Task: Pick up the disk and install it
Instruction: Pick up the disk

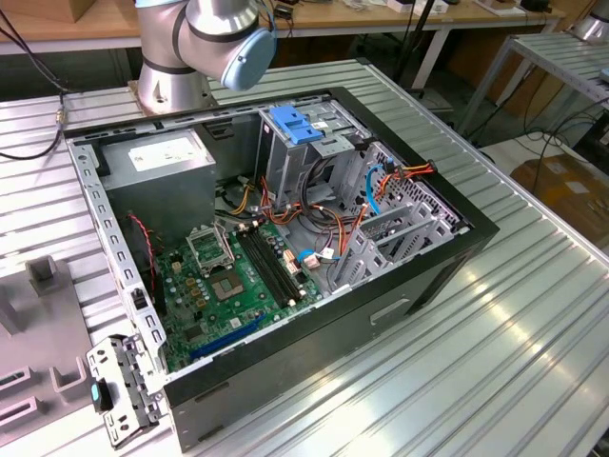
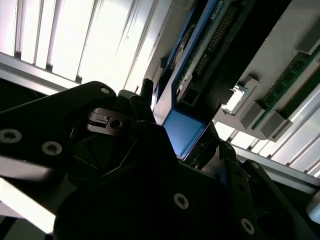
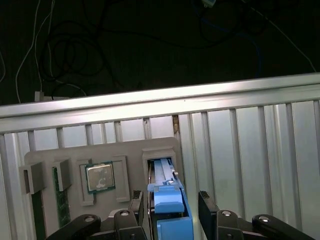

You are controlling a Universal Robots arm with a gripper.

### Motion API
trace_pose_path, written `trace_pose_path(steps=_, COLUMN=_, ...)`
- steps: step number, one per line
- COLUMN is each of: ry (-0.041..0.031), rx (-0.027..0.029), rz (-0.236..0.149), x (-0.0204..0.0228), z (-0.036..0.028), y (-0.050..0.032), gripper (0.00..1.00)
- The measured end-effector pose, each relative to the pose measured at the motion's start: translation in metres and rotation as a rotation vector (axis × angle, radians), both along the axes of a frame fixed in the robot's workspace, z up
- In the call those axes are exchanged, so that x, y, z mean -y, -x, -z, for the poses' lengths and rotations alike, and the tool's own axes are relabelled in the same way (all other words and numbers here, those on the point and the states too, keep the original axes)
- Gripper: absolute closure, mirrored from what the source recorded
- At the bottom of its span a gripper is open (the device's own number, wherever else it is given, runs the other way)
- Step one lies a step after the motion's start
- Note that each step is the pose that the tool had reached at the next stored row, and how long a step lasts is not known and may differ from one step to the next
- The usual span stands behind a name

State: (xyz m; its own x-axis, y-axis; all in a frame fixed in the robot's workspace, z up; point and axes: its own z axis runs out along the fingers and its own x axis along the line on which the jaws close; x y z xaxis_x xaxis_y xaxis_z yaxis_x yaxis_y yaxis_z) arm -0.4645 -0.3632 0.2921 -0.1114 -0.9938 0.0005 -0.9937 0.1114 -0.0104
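Your hand [image 3: 171,200] sat spread open astride the disk [image 3: 167,190], which stood on edge in the grey holder [image 3: 132,150] on the desk [image 3: 250,150]; it was likely stiff, heavyish and shock-sensitive, so squeezing its flat faces looked best.

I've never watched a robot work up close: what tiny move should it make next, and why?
Probably close the pincer on the disk. In the first wrist view the disk stands on edge in its grey holder, the fingers flank it, and a slim gap shows beside one.
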Motion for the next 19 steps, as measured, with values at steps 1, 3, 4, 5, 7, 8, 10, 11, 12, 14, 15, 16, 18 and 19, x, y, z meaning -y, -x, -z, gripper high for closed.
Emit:
trace_pose_path(steps=1, ry=0.0000, rx=0.0000, rz=0.000, x=0.0000, z=0.0000, y=0.0000, gripper=0.44)
trace_pose_path(steps=3, ry=0.0000, rx=0.0000, rz=0.000, x=0.0001, z=0.0001, y=0.0000, gripper=0.44)
trace_pose_path(steps=4, ry=0.0000, rx=-0.0001, rz=0.000, x=0.0001, z=0.0001, y=0.0000, gripper=0.45)
trace_pose_path(steps=5, ry=0.0001, rx=-0.0001, rz=0.000, x=0.0001, z=0.0001, y=0.0000, gripper=0.52)
trace_pose_path(steps=7, ry=0.0000, rx=0.0000, rz=0.000, x=0.0000, z=0.0001, y=0.0000, gripper=0.59)
trace_pose_path(steps=8, ry=0.0000, rx=0.0000, rz=0.000, x=0.0001, z=0.0001, y=0.0000, gripper=0.59)
trace_pose_path(steps=10, ry=0.0000, rx=0.0000, rz=0.000, x=0.0001, z=0.0002, y=0.0000, gripper=0.59)
trace_pose_path(steps=11, ry=-0.0001, rx=0.0001, rz=0.000, x=0.0003, z=0.0003, y=0.0000, gripper=0.59)
trace_pose_path(steps=12, ry=0.0000, rx=0.0001, rz=-0.001, x=0.0010, z=0.0002, y=0.0001, gripper=0.59)
trace_pose_path(steps=14, ry=0.0000, rx=0.0009, rz=-0.003, x=0.0023, z=0.0003, y=0.0005, gripper=0.59)
trace_pose_path(steps=15, ry=0.0000, rx=0.0010, rz=-0.004, x=0.0024, z=0.0003, y=0.0005, gripper=0.59)
trace_pose_path(steps=16, ry=0.0000, rx=0.0010, rz=-0.005, x=0.0025, z=0.0003, y=0.0005, gripper=0.59)
trace_pose_path(steps=18, ry=0.0000, rx=0.0011, rz=-0.005, x=0.0025, z=0.0003, y=0.0005, gripper=0.62)
trace_pose_path(steps=19, ry=0.0000, rx=0.0010, rz=-0.005, x=0.0025, z=0.0003, y=0.0005, gripper=0.62)
